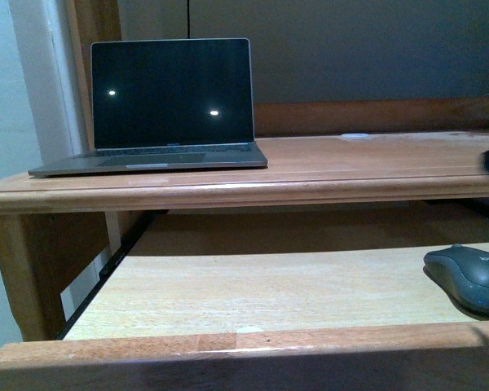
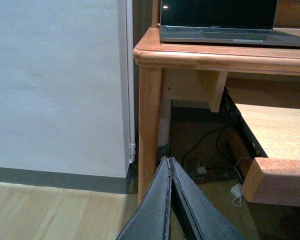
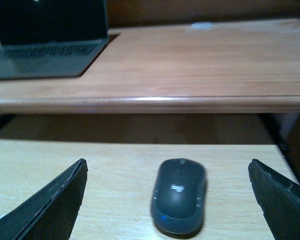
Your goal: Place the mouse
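Dim in here, with a cold bluish cast. Two small bright reflections glare on the black laptop screen (image 1: 172,92), toward nine and four o'clock. Heavy shadow lies under the desk top (image 1: 350,159). The mouse (image 3: 179,195) looks soft, its edges slightly blurred.

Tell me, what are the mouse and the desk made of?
The mouse looks like matte dark grey plastic: smooth, dull, moulded curves. The desk looks like varnished wood: visible grain and a glossy streak along its rounded edge. It could be veneer; the pictures cannot settle that.
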Controlling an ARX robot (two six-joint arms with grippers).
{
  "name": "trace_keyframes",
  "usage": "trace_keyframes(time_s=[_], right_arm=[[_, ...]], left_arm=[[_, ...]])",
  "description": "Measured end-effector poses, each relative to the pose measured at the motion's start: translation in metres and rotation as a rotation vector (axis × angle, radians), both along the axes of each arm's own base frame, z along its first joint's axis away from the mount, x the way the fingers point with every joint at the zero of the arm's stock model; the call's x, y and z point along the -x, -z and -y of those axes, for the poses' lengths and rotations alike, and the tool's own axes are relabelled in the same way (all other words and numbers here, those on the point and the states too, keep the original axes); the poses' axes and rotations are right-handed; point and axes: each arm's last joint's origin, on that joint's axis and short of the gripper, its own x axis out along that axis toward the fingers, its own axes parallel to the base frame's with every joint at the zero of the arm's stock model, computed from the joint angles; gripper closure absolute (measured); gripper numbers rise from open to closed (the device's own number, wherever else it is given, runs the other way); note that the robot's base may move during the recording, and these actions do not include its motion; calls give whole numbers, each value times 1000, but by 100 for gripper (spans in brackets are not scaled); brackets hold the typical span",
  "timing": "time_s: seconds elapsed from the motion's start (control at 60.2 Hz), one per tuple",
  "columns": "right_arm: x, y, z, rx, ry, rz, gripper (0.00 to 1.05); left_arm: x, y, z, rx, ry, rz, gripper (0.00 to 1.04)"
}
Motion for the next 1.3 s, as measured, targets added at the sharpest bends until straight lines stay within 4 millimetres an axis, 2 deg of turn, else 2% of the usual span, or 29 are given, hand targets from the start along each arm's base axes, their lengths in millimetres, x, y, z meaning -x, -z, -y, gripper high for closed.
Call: trace_keyframes(time_s=[0.083,0.166,0.266,0.282,0.299,0.449,0.598,0.997,1.163,1.296], right_arm=[[-18,6,-19,73,-48,-83,7],[-31,7,-30,123,-55,-130,7],[-51,6,-36,192,8,-171,7],[-69,10,-34,265,94,-239,7],[-71,11,-34,274,98,-254,7],[-78,19,-29,314,130,-358,7],[-83,26,-20,330,156,-441,7],[-99,35,-17,275,146,-512,8],[-103,39,-19,250,132,-522,30],[-105,40,-18,242,128,-521,47]], left_arm=[[1,3,0,0,2,1,102],[2,5,0,0,2,-1,102],[6,8,0,0,1,-14,102],[13,11,0,0,1,-6,102],[14,11,0,0,0,-2,102],[14,21,0,0,1,-3,102],[14,21,0,0,1,0,102],[14,21,0,0,1,0,102],[14,21,0,0,1,0,101],[14,21,0,0,1,0,82]])
